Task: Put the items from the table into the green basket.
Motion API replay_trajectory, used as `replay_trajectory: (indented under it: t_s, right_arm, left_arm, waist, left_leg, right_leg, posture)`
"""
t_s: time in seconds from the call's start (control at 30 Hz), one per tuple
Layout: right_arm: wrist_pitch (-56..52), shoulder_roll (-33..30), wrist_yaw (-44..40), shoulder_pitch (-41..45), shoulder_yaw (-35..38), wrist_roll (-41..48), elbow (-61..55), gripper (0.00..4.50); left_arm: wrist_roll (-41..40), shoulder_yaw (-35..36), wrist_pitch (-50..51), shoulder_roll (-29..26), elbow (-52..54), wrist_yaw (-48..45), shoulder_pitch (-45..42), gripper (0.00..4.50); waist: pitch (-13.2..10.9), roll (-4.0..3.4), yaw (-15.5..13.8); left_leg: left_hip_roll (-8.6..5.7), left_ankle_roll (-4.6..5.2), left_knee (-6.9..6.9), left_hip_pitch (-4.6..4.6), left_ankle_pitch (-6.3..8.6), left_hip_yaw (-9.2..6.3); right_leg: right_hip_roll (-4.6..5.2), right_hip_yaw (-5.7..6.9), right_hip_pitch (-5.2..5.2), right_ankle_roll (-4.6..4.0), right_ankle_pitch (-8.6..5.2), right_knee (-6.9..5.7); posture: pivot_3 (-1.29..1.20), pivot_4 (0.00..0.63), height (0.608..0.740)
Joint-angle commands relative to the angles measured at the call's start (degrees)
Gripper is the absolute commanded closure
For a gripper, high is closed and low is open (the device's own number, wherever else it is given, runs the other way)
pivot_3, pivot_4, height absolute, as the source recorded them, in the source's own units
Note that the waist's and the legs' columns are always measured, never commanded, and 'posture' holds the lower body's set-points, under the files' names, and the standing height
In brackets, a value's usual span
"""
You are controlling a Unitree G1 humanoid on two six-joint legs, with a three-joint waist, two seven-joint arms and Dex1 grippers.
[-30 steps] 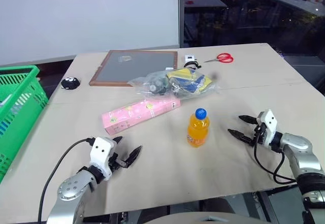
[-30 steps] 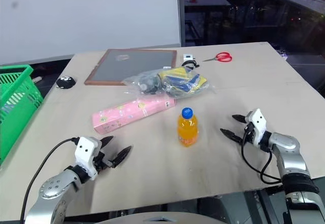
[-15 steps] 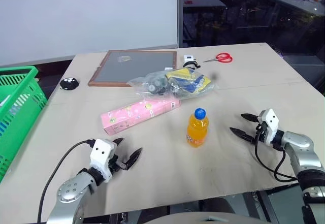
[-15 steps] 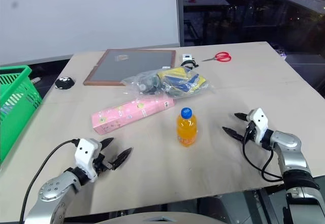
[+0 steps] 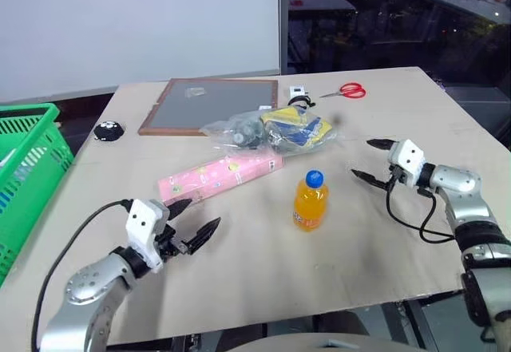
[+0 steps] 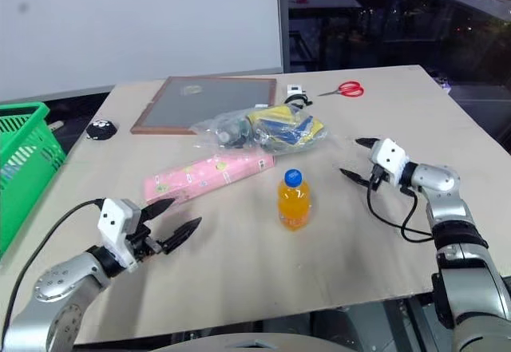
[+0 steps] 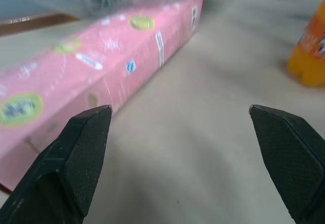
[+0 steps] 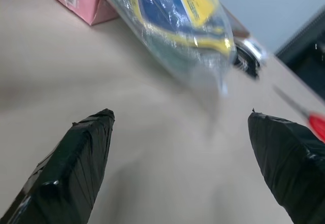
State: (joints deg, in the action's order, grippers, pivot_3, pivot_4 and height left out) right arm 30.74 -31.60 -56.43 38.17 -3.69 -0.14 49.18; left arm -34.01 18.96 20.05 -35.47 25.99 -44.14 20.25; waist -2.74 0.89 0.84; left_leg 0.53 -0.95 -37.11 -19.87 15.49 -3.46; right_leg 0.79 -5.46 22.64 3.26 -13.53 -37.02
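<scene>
At your far left the green basket (image 5: 32,160) stood off the left edge of the table (image 5: 263,272), and none of the three items was in it. Your left gripper (image 5: 192,220) hovered over the near left part of the table, its two black fingers (image 7: 84,148) spread wide apart and holding nothing; in the left wrist view the pink carton (image 7: 96,66) lay just past the fingertips, not touched. That carton (image 5: 221,179) lay flat and slanted near the middle of the table, one end toward your left gripper and the other running up to the plastic bag (image 5: 275,131), which lay just behind it with yellow and blue goods inside. Behind the bag a brown-framed board (image 5: 211,104) lay flat, with a small black object (image 5: 109,131) off to its left near the table's edge. The orange bottle (image 5: 310,201) stood upright with its blue cap on, just to the right of the carton's end and in front of the bag, clear of both. Right of the bottle your right gripper (image 5: 372,160) was raised over the table with its fingers (image 8: 81,158) also spread wide and empty, pointing toward the bag. Red scissors (image 5: 346,91) lay at the far side.
</scene>
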Motion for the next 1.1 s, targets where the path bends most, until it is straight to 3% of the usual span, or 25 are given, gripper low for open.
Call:
replay_trajectory:
  t_s: [0.03, 0.3, 0.57, 0.7, 0.8, 0.93, 1.1]
  right_arm:
    - [4.4, 0.6, 2.7, 7.3, -2.0, -4.1, 6.7, 0.00]
    - [8.5, 5.3, 9.7, 21.2, -9.7, -15.2, 20.5, 0.00]
    - [6.5, 9.7, 17.4, 27.2, -13.0, -21.4, 25.7, 0.00]
    - [5.3, 10.6, 19.2, 28.0, -13.4, -22.8, 26.6, 1.13]
    - [4.7, 11.0, 19.8, 28.3, -13.4, -23.5, 26.9, 2.78]
    - [4.1, 11.4, 19.6, 28.4, -12.4, -23.0, 27.1, 4.40]
    - [3.1, 11.3, 20.9, 29.4, -8.0, -19.1, 26.8, 4.40]
  left_arm:
    - [-7.5, 5.2, 3.4, -3.4, 5.7, -2.1, -1.5, 0.02]
    - [-9.7, 9.5, 7.2, -7.6, 9.5, 0.2, -4.1, 0.02]
    - [-9.7, 9.2, 8.8, -6.7, 12.8, 3.9, -4.3, 0.02]
    - [-9.6, 9.2, 8.9, -6.0, 13.6, 5.0, -4.3, 0.00]
    - [-9.6, 9.5, 9.0, -6.0, 13.6, 5.4, -4.7, 0.00]
    - [-9.3, 9.4, 8.8, -6.0, 13.4, 5.5, -4.8, 0.00]
    - [-9.1, 8.7, 8.4, -5.9, 12.7, 5.5, -6.0, 0.00]
  waist:
    - [0.0, -0.01, 0.0]
    - [-0.1, -0.05, 0.0]
    - [-0.2, -0.09, -0.9]
    - [-0.2, -0.09, -1.8]
    - [-0.2, -0.10, -2.0]
    - [-0.2, -0.09, -2.0]
    - [-0.2, -0.11, -1.8]
  left_leg:
    - [-0.01, 0.00, 0.00, 0.01, 0.00, 0.01]
    - [-0.01, 0.01, 0.05, 0.01, 0.00, -0.07]
    - [-0.03, 0.00, 0.20, 0.03, 0.00, -0.16]
    - [-0.05, 0.00, 0.27, 0.03, 0.00, -0.16]
    - [-0.05, 0.00, 0.28, 0.03, 0.00, -0.19]
    - [-0.06, -0.01, 0.28, 0.03, 0.00, -0.18]
    - [-0.06, -0.01, 0.28, 0.03, 0.00, -0.19]
  right_leg:
    - [0.02, -0.01, 0.00, -0.05, 0.03, 0.00]
    - [0.00, 0.02, 0.01, -0.25, 0.14, 0.00]
    - [0.01, 0.05, 0.04, -0.27, 0.14, -0.02]
    - [0.03, 0.04, 0.06, -0.27, 0.14, -0.02]
    - [0.02, 0.07, 0.06, -0.28, 0.14, -0.02]
    - [0.02, 0.06, 0.06, -0.28, 0.14, -0.02]
    - [0.02, 0.07, 0.06, -0.27, 0.14, -0.02]
  posture:
    - [0.14, 0.000, 0.740]
    - [0.18, 0.000, 0.740]
    - [0.23, 0.000, 0.740]
    - [0.24, 0.000, 0.740]
    - [0.24, 0.000, 0.740]
    - [0.24, 0.000, 0.740]
    - [0.22, 0.000, 0.740]
